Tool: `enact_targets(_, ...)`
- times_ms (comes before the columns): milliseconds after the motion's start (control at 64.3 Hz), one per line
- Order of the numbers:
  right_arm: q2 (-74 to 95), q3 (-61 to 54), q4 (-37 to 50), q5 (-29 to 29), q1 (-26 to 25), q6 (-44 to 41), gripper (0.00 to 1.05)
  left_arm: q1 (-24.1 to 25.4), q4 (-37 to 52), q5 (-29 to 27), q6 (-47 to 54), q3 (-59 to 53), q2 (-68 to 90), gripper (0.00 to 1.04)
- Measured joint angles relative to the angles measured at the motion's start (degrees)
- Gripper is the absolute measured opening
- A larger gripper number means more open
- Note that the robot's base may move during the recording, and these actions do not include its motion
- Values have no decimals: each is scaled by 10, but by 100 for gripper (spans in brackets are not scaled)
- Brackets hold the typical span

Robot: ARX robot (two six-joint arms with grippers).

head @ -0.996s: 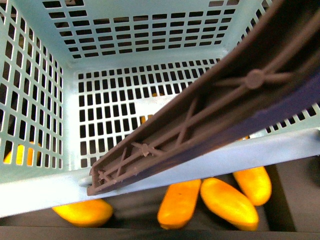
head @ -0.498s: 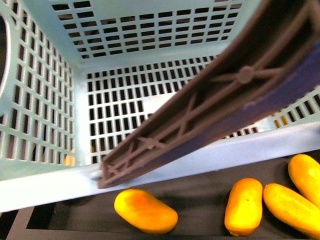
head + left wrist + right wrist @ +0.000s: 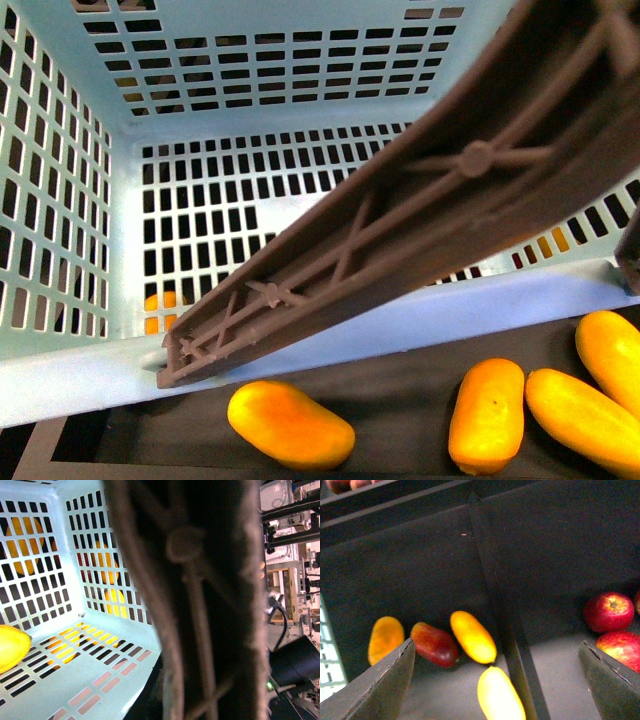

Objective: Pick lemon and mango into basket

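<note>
Basket of light aqua slotted plastic [image 3: 60, 375] fills my front view, brown ribbed swing handle [image 3: 470, 160] slanting across it. Smooth orange-yellow oblong mangoes [image 3: 290, 425] lie on the dark shelf [image 3: 400, 400] by its near wall. My right gripper [image 3: 496, 645] hangs above more of them, jaws spread wide, empty. Left gripper is out of sight; a bright yellow fruit [image 3: 10, 647] rests inside the basket, lemon or mango I cannot tell.

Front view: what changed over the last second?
The near rim of the light aqua slotted plastic basket rose in frame, uncovering the orange-yellow oblong mangoes, which now show further right. Its brown ribbed handle still crosses the view; the four fruits keep their arrangement.
</note>
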Motion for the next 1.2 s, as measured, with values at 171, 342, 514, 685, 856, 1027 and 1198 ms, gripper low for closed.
enact_targets(171,145,29,60,-35,-14,-69,96,0,0,5,-1,0,0,5)
enact_targets(342,256,68,98,-57,-14,-142,96,0,0,5,-1,0,0,5)
enact_targets(514,348,115,106,-70,-6,-192,96,0,0,1,0,0,0,5)
enact_targets(685,421,164,103,-74,9,-232,96,0,0,3,-1,0,0,5)
enact_targets(856,491,223,83,-74,27,-272,96,0,0,3,-1,0,0,5)
enact_targets(1027,549,279,58,-73,50,-313,96,0,0,3,-1,0,0,5)
enact_targets(1198,592,328,33,-73,69,-349,96,0,0,3,-1,0,0,5)
